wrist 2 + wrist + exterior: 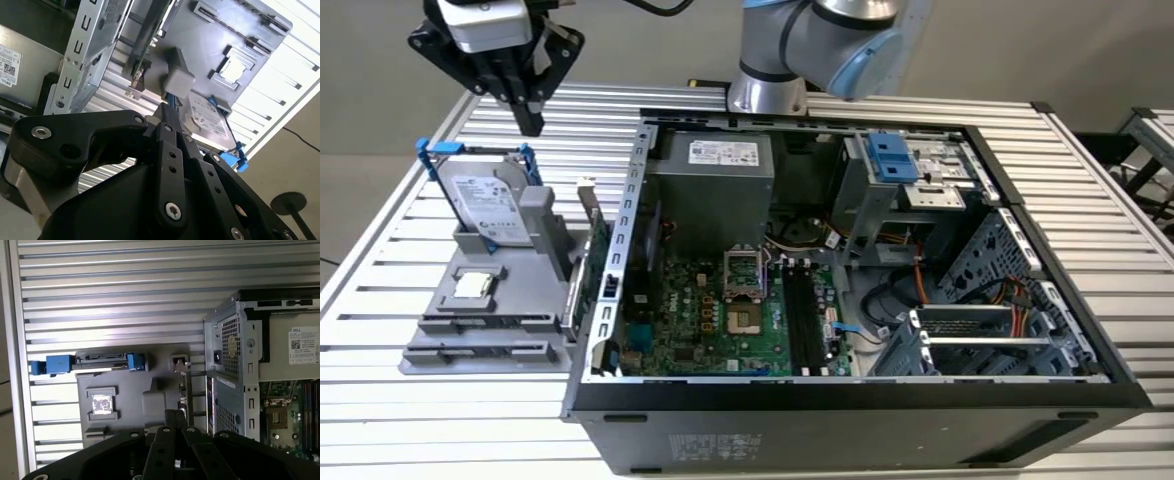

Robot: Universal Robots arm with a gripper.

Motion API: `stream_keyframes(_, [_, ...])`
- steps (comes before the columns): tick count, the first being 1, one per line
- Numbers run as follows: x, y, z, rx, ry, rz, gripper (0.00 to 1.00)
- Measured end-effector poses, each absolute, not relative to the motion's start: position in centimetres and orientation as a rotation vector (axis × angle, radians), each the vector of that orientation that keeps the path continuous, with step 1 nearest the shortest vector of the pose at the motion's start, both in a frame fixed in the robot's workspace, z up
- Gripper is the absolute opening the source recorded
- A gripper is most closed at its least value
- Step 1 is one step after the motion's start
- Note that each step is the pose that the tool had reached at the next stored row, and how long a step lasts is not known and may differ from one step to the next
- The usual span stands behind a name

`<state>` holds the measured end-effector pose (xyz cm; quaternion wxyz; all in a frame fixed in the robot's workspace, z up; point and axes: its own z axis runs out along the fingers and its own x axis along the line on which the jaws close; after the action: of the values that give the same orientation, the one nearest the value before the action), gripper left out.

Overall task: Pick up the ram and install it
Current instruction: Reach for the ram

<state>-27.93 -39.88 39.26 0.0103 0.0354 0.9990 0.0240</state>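
Gripper (528,122) high above grey holder (520,292); jaws seemingly together

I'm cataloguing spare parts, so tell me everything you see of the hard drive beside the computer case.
The hard drive is a silver metal box with a white label, framed by a blue plastic bracket. It stands tilted on edge in a gray holder, at the exterior view's left of the computer case. The tool hangs above it, apart.
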Motion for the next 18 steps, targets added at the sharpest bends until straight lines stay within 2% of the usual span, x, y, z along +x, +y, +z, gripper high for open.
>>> stream_keyframes(18, [-30.1, -39.9, 39.3, 0.110, 3.118, 0.075, 0.00])
